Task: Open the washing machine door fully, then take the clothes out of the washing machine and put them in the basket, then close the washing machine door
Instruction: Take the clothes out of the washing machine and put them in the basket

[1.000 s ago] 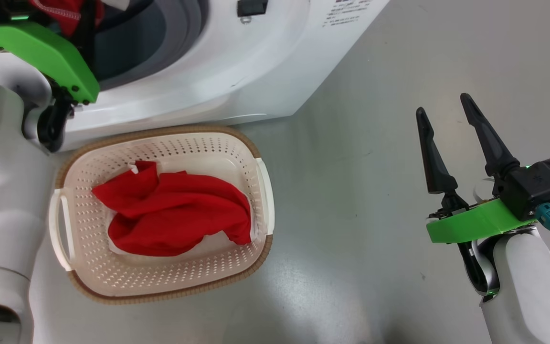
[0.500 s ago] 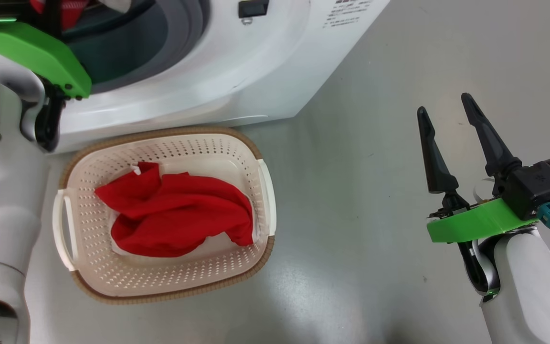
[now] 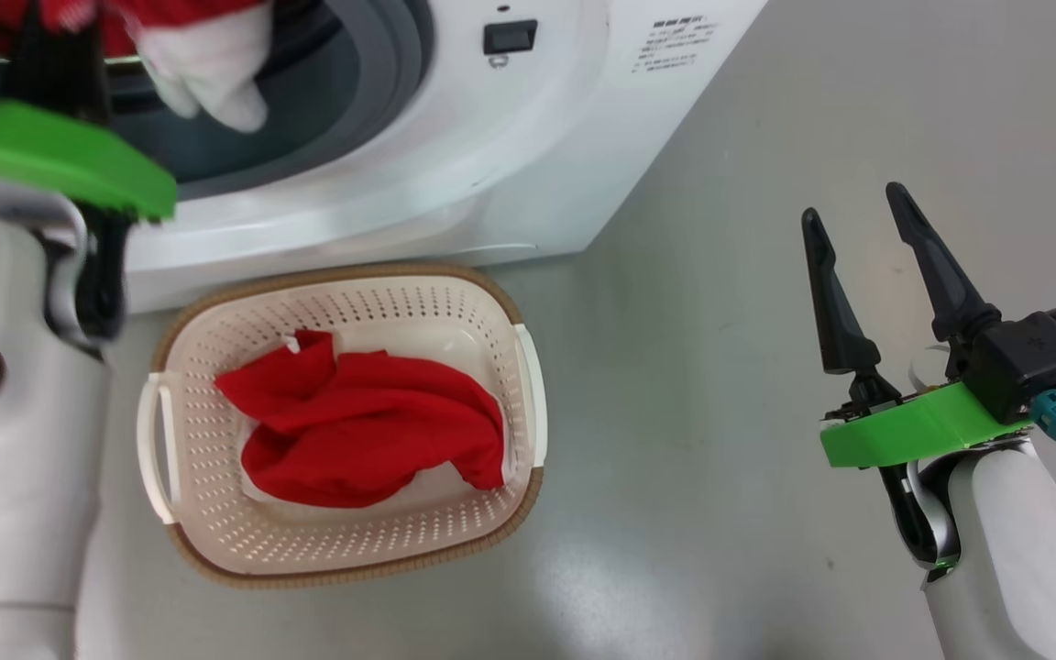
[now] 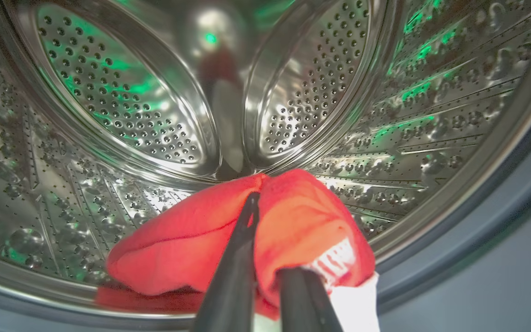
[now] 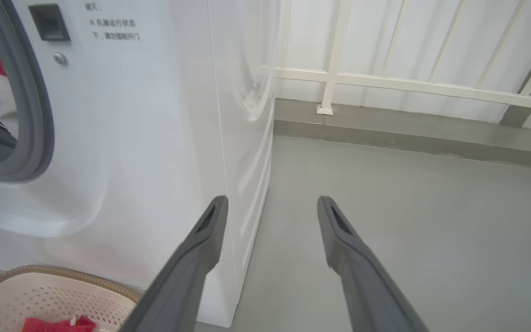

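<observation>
Grey floor [image 3: 720, 302] lies under everything, smooth and a bit shiny. On it stands the white washing machine [image 3: 510, 156]. It is cut off at the top of the head view, so the upper part of its round hole and grey rubber ring [image 3: 390, 101] is out of the picture.

The left gripper [image 4: 270, 235] is hard to see from the head, because its dark, blurry fingers run out of the picture at the top left. The left wrist view looks right into the steel drum [image 4: 122, 110] with its little holes. There the two dark fingers [image 4: 233, 276] are squeezed together on a red and white cloth [image 4: 307, 216] at the mouth of the drum. One fingertip is tucked under the cloth. From the head, this cloth hangs at the edge of the hole, white part lowest and a bit blurry.

The basket [image 3: 345, 272] sits on the floor close in front of the machine, and I cannot tell if they touch. A red cloth [image 3: 363, 440] lies crumpled inside it. In the right wrist view a corner of that basket peeks in at the bottom, and a white railing [image 5: 385, 85] stands behind the machine.

The right gripper [image 3: 851, 203] is well off to the side over bare floor, its fingers spread wide apart, holding nothing
</observation>
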